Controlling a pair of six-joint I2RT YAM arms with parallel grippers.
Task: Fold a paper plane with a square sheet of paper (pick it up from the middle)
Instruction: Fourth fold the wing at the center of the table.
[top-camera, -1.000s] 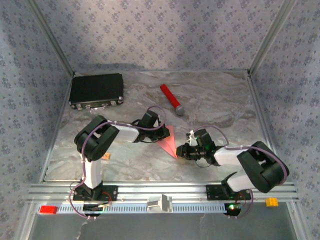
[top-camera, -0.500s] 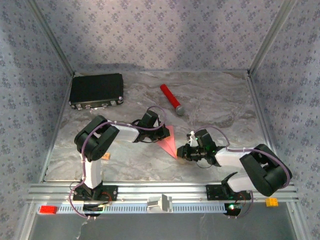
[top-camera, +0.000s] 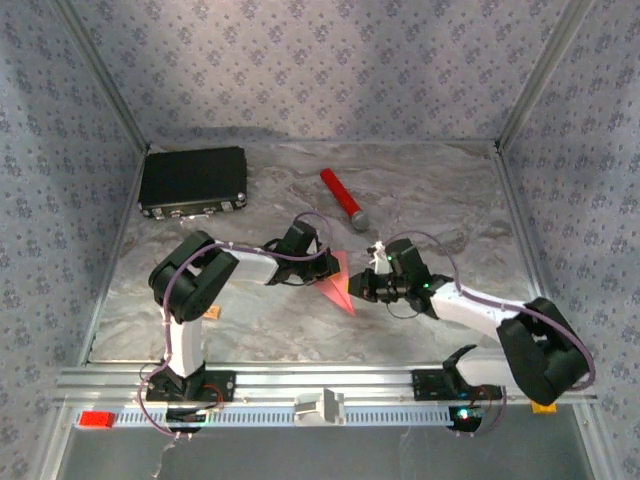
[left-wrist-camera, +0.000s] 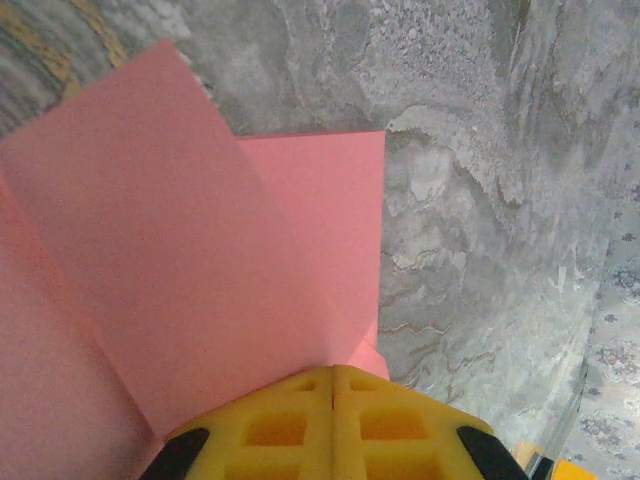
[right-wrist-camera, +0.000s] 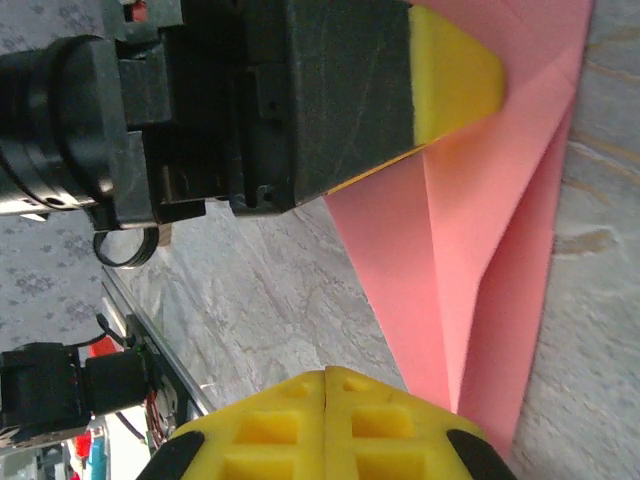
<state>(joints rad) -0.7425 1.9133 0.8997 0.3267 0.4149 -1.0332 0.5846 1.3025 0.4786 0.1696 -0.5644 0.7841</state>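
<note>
I see the left gripper (left-wrist-camera: 333, 372), jaws closed, tip resting on the folded paper (top-camera: 340, 283). The right gripper (right-wrist-camera: 326, 376), likewise closed and empty, lies just beside the paper's edge.

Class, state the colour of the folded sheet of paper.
Plain pink-red; the folded sheet of paper shows best in the left wrist view.

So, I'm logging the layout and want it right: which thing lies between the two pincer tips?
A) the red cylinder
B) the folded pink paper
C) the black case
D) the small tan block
B: in the top view the folded pink paper lies right between the left pincer and the right pincer, both reaching in toward it.
</note>
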